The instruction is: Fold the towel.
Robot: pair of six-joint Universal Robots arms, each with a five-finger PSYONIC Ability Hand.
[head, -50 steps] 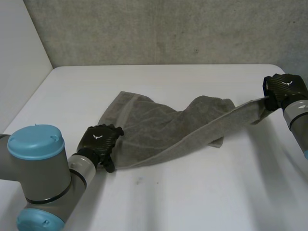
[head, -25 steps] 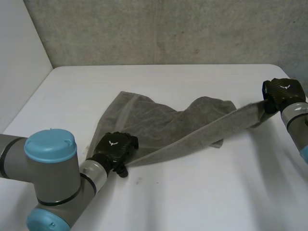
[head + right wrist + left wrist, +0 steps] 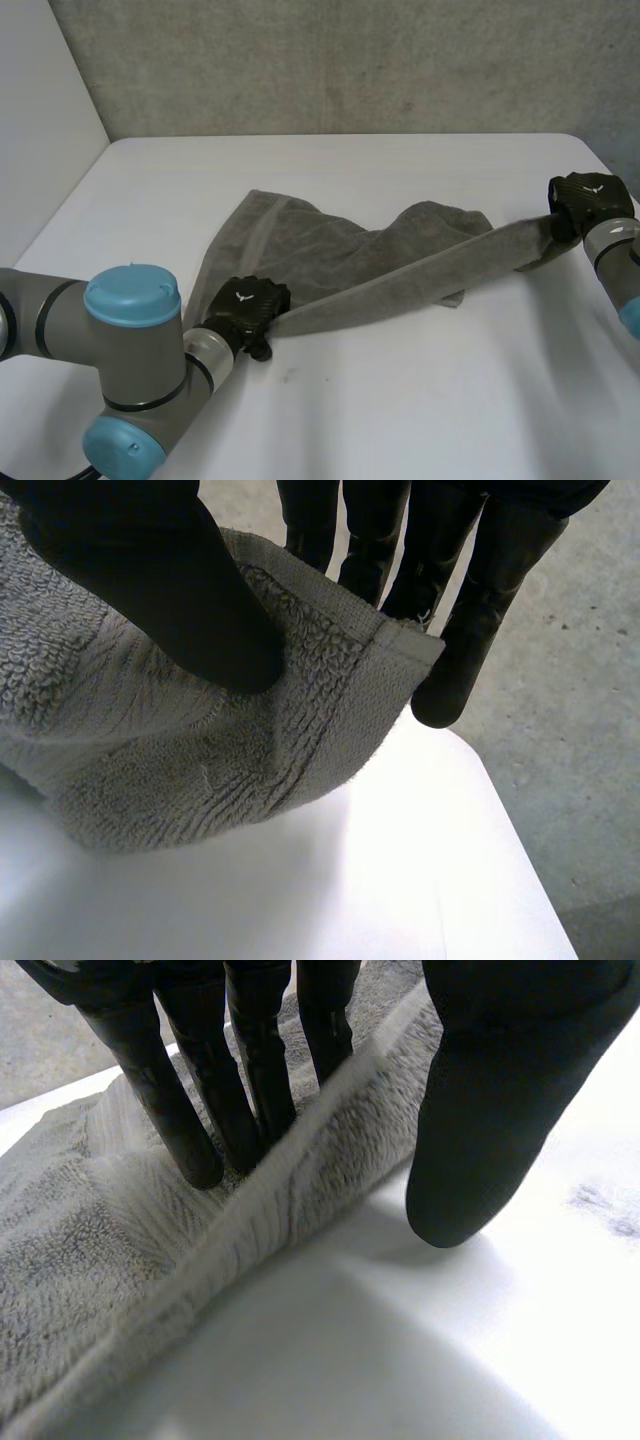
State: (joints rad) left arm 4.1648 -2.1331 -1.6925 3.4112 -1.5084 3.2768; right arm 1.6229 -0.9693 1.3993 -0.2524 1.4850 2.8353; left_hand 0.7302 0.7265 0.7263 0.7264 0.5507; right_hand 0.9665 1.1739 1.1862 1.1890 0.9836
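A grey towel point(image 3: 340, 250) lies rumpled across the middle of the white table point(image 3: 420, 400), its front edge pulled into a taut strip. My right hand point(image 3: 585, 195) at the table's right edge is shut on the towel's corner point(image 3: 390, 655), thumb point(image 3: 160, 590) on top and fingers point(image 3: 480, 620) behind. My left hand point(image 3: 245, 305) is at the strip's other end, on the front left part of the towel. Its straight fingers point(image 3: 195, 1110) rest on the towel point(image 3: 300, 1190), and the thumb point(image 3: 490, 1110) stands on the near side of the raised hem, with the hem between them.
A grey wall point(image 3: 350, 70) runs behind the table and a white side panel point(image 3: 40, 120) stands at the left. The table's right edge drops off just beyond my right hand. Bare tabletop lies in front of the towel.
My left hand has slid right and forward along the towel's front edge, and its fingers and thumb have drawn closer around the hem. The right hand has stayed on the corner, and the strip is about as taut as before.
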